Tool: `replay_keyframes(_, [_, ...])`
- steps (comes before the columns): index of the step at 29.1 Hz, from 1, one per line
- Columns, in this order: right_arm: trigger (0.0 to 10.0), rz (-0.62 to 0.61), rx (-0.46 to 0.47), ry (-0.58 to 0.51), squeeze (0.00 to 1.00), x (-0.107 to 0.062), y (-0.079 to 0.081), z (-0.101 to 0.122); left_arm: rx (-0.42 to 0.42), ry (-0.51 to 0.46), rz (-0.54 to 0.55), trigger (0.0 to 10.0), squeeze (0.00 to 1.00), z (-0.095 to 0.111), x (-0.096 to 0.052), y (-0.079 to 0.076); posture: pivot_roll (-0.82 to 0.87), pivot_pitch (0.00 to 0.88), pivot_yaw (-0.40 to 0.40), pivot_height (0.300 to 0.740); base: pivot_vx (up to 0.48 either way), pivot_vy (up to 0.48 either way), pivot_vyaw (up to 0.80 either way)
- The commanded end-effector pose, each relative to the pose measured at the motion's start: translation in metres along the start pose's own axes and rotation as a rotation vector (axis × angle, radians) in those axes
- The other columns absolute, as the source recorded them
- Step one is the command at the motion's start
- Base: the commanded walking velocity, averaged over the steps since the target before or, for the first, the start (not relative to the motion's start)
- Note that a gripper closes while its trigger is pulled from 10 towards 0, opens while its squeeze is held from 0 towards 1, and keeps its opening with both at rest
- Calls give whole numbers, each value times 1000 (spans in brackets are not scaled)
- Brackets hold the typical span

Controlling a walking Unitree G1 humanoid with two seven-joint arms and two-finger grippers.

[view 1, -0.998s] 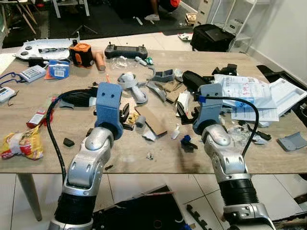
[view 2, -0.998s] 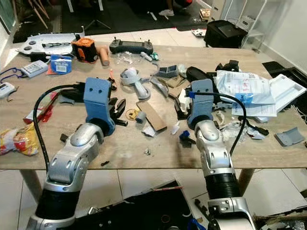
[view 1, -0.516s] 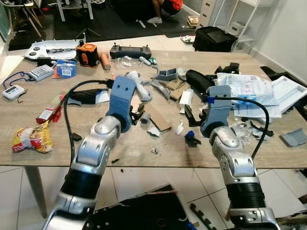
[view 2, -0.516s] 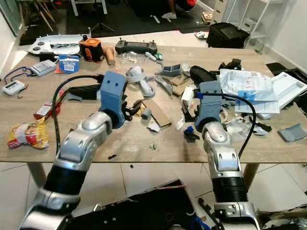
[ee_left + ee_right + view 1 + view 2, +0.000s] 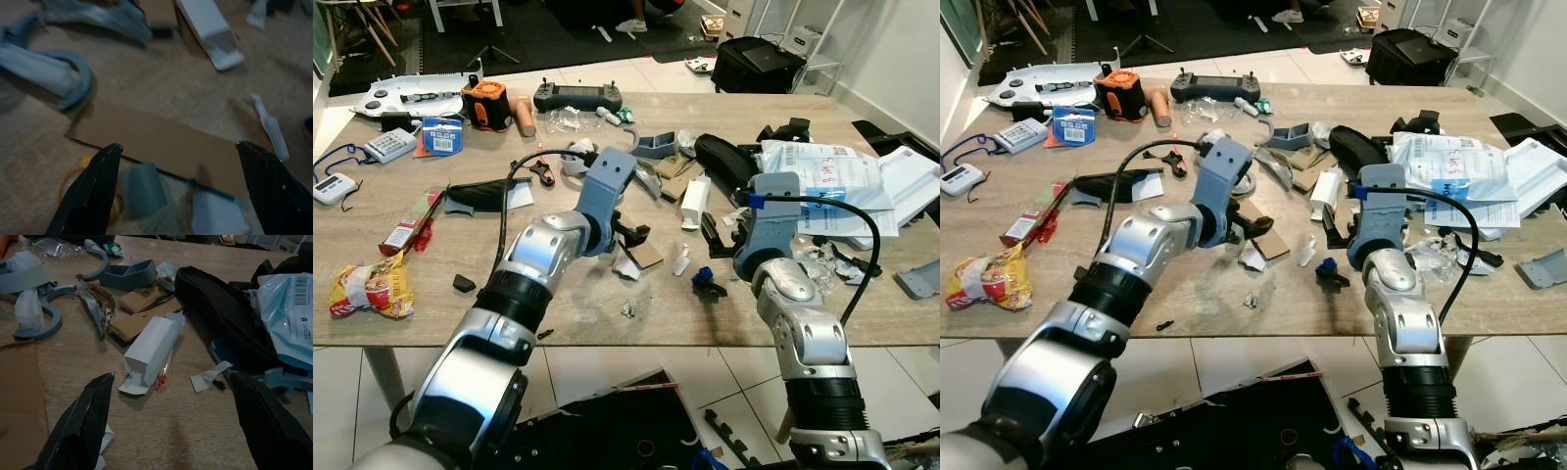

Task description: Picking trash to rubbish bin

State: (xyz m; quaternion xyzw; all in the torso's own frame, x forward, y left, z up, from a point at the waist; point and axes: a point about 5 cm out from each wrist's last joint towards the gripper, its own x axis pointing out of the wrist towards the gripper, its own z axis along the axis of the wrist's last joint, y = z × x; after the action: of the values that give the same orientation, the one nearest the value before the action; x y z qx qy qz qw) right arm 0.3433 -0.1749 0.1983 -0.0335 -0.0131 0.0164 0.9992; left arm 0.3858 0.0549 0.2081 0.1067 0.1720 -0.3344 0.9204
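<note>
Trash litters the wooden table (image 5: 372,211): a brown cardboard piece (image 5: 648,255), a white torn box (image 5: 693,203), white scraps (image 5: 626,266), a small blue bit (image 5: 705,282) and a yellow-red snack wrapper (image 5: 367,289). My left gripper (image 5: 634,235) reaches over the table's middle and hangs open just above the cardboard piece (image 5: 156,142), with a small grey cylinder (image 5: 142,191) below it. My right gripper (image 5: 717,235) is open and holds nothing; it points at the white box (image 5: 151,350), which lies a short way beyond its fingers (image 5: 83,426).
Grey plastic parts (image 5: 597,166), a black pouch (image 5: 724,162) and plastic mailers (image 5: 822,176) crowd the table's right half. A controller (image 5: 573,96) and an orange device (image 5: 481,106) sit at the far edge. A black flat panel (image 5: 607,431) lies under the near edge.
My left arm has stretched forward and to the right, carrying its gripper over the cardboard piece. The right arm has stayed put, and the camera has shifted.
</note>
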Motion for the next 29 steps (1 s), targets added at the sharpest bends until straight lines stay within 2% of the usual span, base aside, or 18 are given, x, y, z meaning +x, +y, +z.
replay_keyframes(1, [10000,6,3,14,0,-2,0,-2,27,63,0,10000,1000,-7,0,4,84,170,19,740,0,0,0])
replay_keyframes(11, [10000,24,8,25,0,-4,6,-3,31,152,21,10000,1000,-19,2,15,90,168,3,740,0,0,0])
replay_keyframes(14, [10000,28,11,23,0,-3,8,-2,32,137,55,10000,1000,-19,3,18,90,168,3,740,0,0,0])
replay_keyframes(15, [10000,29,12,24,0,-3,8,-2,22,131,60,10000,922,-19,3,18,90,168,3,740,0,0,0])
replay_keyframes(16, [10000,29,12,24,0,-3,8,-2,22,131,60,10000,922,-19,3,18,90,168,3,740,0,0,0])
replay_keyframes(17, [10000,32,13,25,0,-4,10,-3,12,125,71,10000,608,-19,4,20,90,160,4,740,0,0,0])
replay_keyframes(18, [10000,33,13,26,0,-4,10,-3,14,125,74,10000,608,-19,4,20,90,160,4,740,0,0,0])
replay_keyframes(19, [10000,34,13,27,0,-5,11,-3,13,128,77,10000,263,-20,4,20,90,160,4,740,0,0,0])
replay_keyframes(20, [10000,35,14,28,0,-5,11,-4,15,135,84,10000,0,-22,4,21,89,157,5,740,0,0,0])
replay_keyframes(29, [10000,58,19,34,0,-7,17,-7,27,165,113,10000,0,-31,3,27,87,152,12,740,0,0,0])
